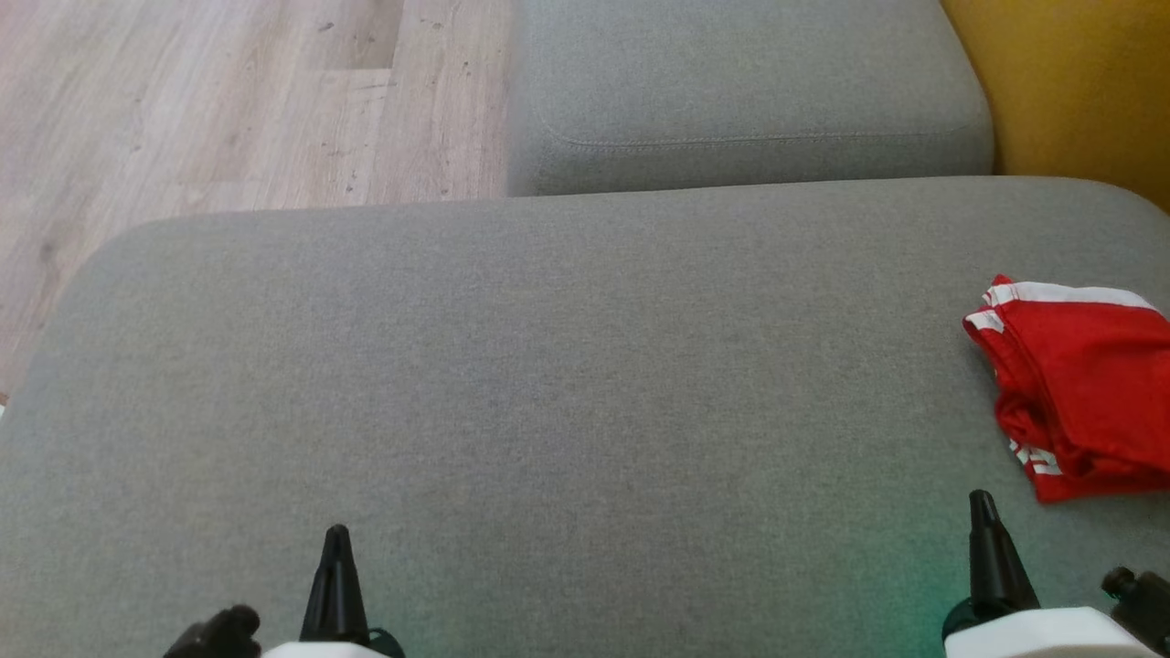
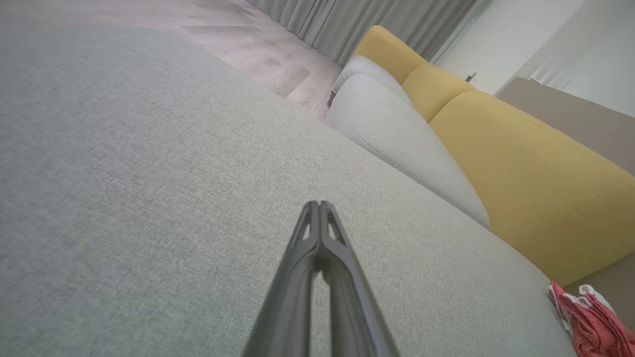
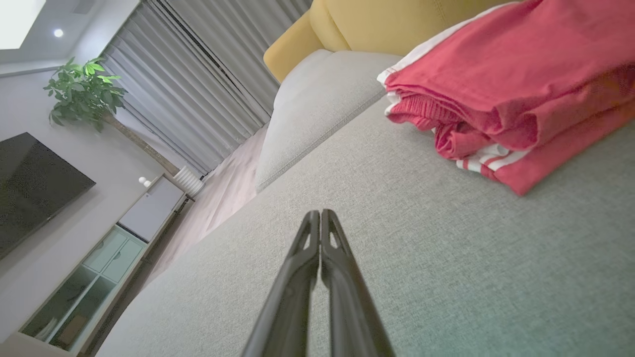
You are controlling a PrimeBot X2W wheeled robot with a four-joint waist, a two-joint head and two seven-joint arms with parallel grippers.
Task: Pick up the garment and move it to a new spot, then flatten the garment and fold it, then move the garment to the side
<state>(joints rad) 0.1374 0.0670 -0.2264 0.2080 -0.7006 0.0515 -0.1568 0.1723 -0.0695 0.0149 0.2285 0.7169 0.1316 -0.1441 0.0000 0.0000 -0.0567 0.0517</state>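
Note:
The garment is red with white stripes and lies folded in a compact stack at the right edge of the grey sofa seat. It also appears in the left wrist view as the garment at the lower right, and large in the right wrist view as the garment. My left gripper rests low at the near left, shut and empty; its tips touch. My right gripper sits near the front right, just short of the garment, shut with nothing held; its tips touch.
A second grey cushion lies beyond the seat, with a yellow backrest to the right. Wooden floor lies at the far left. The right wrist view holds a potted plant, a dark screen, curtains and a low cabinet.

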